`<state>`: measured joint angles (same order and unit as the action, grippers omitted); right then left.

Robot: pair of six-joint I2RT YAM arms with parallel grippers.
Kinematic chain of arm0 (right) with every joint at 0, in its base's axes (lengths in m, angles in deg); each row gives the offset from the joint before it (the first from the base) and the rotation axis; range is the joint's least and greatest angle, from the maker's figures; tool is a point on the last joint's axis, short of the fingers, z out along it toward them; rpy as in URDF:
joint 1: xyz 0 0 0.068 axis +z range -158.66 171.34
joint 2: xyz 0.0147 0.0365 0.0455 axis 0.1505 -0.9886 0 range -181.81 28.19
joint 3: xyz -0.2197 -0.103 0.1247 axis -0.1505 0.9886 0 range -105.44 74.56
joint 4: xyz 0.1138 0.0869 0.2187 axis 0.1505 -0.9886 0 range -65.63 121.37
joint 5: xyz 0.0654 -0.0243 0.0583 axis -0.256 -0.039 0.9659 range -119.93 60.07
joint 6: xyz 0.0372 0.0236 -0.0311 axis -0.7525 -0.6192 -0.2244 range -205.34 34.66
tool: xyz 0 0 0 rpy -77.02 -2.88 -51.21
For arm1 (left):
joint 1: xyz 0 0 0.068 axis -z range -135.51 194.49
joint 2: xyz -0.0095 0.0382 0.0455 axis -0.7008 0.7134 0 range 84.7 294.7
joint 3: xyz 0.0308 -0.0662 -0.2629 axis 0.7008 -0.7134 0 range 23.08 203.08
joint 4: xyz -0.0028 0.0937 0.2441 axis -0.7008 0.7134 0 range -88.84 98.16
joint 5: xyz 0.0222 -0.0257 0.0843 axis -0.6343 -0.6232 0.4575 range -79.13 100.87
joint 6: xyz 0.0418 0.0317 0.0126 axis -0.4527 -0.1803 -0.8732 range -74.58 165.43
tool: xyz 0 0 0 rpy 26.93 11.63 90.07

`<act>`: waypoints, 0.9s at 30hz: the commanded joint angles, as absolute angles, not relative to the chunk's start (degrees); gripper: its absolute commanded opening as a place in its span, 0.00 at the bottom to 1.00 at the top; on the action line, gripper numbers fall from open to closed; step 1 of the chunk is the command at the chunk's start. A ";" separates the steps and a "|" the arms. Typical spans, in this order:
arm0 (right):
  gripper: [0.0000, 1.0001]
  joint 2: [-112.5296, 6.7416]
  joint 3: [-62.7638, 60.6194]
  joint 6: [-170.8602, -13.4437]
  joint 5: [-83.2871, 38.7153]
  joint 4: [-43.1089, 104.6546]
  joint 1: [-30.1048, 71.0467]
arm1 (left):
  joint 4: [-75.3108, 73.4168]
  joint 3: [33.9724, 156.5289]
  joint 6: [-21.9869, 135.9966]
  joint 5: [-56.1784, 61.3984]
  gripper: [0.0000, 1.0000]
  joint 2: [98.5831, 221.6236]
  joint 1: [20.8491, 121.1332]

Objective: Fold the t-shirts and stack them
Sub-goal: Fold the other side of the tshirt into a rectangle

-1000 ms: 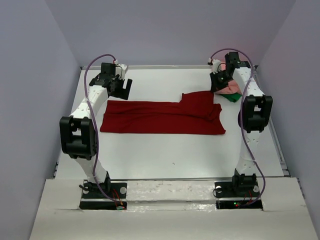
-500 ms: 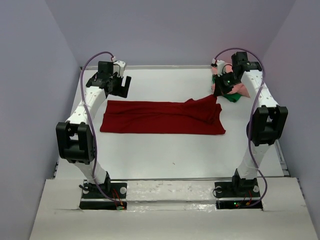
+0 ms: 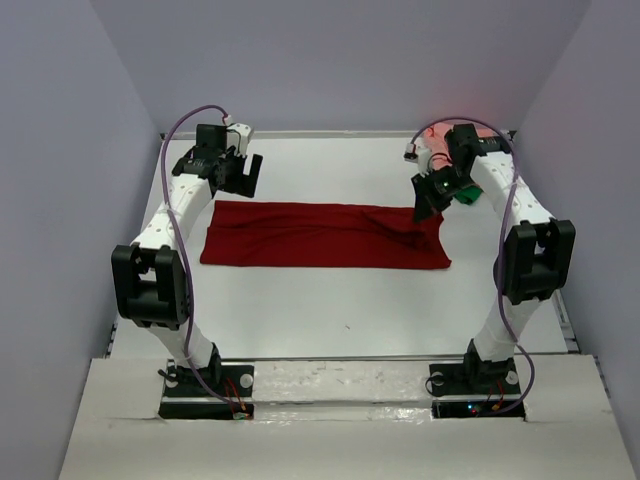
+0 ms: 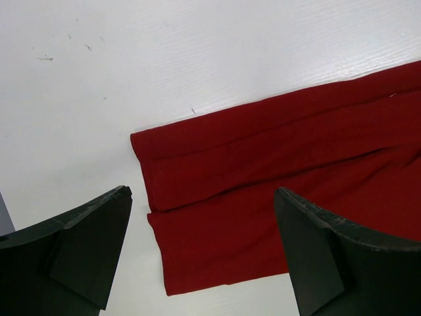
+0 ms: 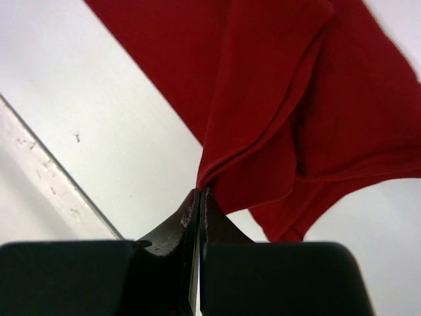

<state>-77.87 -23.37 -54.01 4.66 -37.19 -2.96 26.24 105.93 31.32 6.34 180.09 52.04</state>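
Right gripper (image 3: pixel 426 204) is seen from the overhead view clamped on the far right corner of the dark red t-shirt (image 3: pixel 320 235), which is laid as a long band across the middle of the table (image 3: pixel 340 310). A second ago the right end of the cloth was bunched and lifted toward the far edge; it has since been drawn back toward the near side, so the band now reads as nearly flat, with only a few creases left near the held corner. A bit of green fabric (image 3: pixel 466 196) is glimpsed just behind the right arm, in the far right corner. The left gripper (image 3: pixel 238 174) is held above the table just beyond the shirt's left end, spread wide and empty. From the left wrist view, the left gripper (image 4: pixel 202 197) is shown with both fingers well apart, and the shirt's (image 4: pixel 276 164) doubled left end is seen below them, untouched. From the right wrist view, the right gripper (image 5: pixel 199 195) is shown pinched tight on a gathered fold of red cloth (image 5: pixel 276 99), which fans out over the white table (image 5: pixel 99 118). It is judged that the lengthwise fold is nearly smoothed, with the crosswise folds and stacking not yet done.
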 commanded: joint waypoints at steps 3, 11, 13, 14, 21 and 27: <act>0.00 -73.50 -21.59 -51.07 9.97 -42.80 -1.19 | 25.41 105.70 30.75 5.42 0.99 176.81 52.40; 0.00 -71.49 -18.17 -47.46 13.31 -47.82 -0.13 | 25.59 105.79 30.75 5.51 0.99 176.72 52.66; 0.00 -71.13 -17.20 -46.49 13.84 -49.13 0.40 | 25.68 105.87 30.75 5.60 0.99 176.63 52.75; 0.00 -71.04 -16.50 -46.05 14.36 -49.66 0.40 | 25.59 105.96 30.75 5.60 0.99 176.72 52.75; 0.00 -70.51 -12.72 -43.94 15.42 -52.30 0.92 | 25.59 105.61 30.75 5.86 0.99 176.54 52.93; 0.00 -70.34 -6.92 -43.50 15.78 -51.69 2.77 | 25.42 105.17 30.66 5.95 0.99 176.37 53.02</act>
